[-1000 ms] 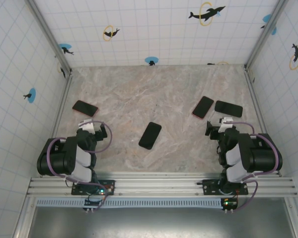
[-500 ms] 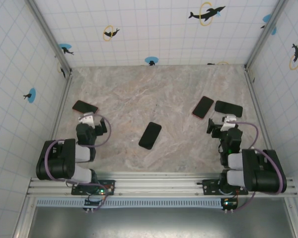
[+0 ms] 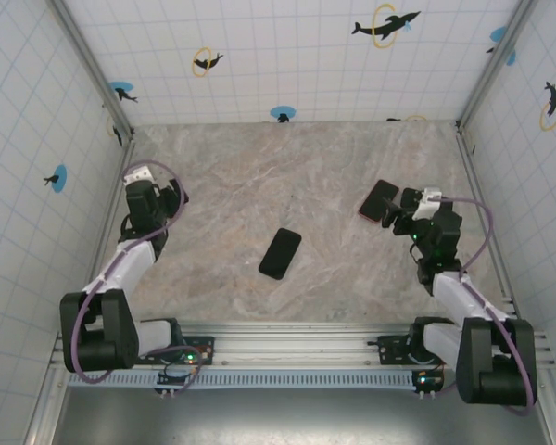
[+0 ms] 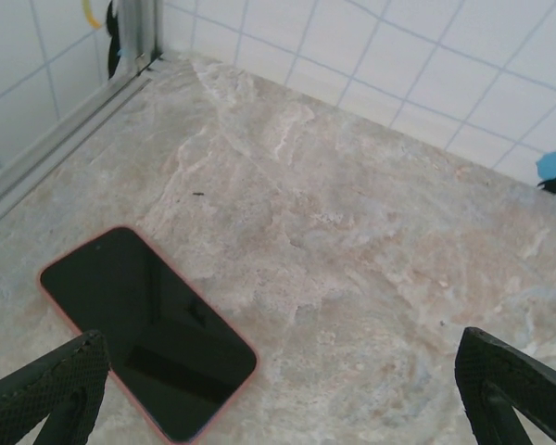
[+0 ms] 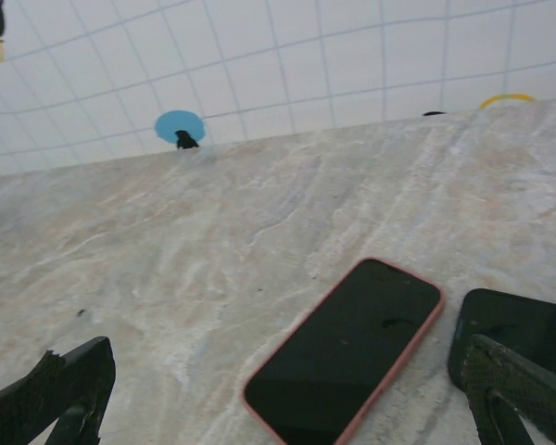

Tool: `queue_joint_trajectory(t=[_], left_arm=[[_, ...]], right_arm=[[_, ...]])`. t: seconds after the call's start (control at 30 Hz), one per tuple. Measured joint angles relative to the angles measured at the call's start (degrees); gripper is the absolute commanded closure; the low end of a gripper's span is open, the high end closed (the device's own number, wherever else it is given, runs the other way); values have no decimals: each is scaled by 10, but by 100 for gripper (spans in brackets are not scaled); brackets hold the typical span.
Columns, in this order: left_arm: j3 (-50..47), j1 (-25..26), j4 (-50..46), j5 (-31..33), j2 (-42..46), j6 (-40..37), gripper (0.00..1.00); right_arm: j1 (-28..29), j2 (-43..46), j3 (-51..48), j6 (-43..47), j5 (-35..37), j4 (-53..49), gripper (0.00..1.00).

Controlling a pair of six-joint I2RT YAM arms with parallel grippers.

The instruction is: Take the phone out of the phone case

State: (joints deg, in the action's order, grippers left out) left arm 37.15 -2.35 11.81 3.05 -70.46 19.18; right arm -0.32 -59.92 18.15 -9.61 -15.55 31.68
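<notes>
- Left fingers (image 4: pixel 51 389) wide open, empty, over the pink-cased left phone (image 4: pixel 148 334) near the table (image 4: pixel 371 213) edge.
- Right fingers (image 5: pixel 65 385) also wide, empty; right phone (image 5: pixel 347 357), pink case too, lies just ahead.
- I'd pick one phone, pin it flat, peel a case corner.

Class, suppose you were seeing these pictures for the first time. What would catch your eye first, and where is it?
Dark phones lie flat on the marbled table. A black phone sits alone in the middle, a right pink-cased phone lies beside a dark phone, and a left pink-cased phone lies near the left wall. The open left gripper and open right gripper each hover by one pink-cased phone.
</notes>
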Motion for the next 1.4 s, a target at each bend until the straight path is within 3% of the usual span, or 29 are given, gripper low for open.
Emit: queue_joint_trajectory(t=[0.3,0.63,1.13,1.4], left_arm=[[46,3,-184,25,7,158,2],[133,9,-303,96,-79,230,2],[294,9,-355,166,-291,255,2],[362,0,-377,183,-376,298,2]], right_arm=[[30,-4,86,14,-101,-166,2],[164,-73,159,3,-131,-199,2],[292,-152,266,-43,-131,-199,2],[315,-164,268,-52,-128,-200,2]])
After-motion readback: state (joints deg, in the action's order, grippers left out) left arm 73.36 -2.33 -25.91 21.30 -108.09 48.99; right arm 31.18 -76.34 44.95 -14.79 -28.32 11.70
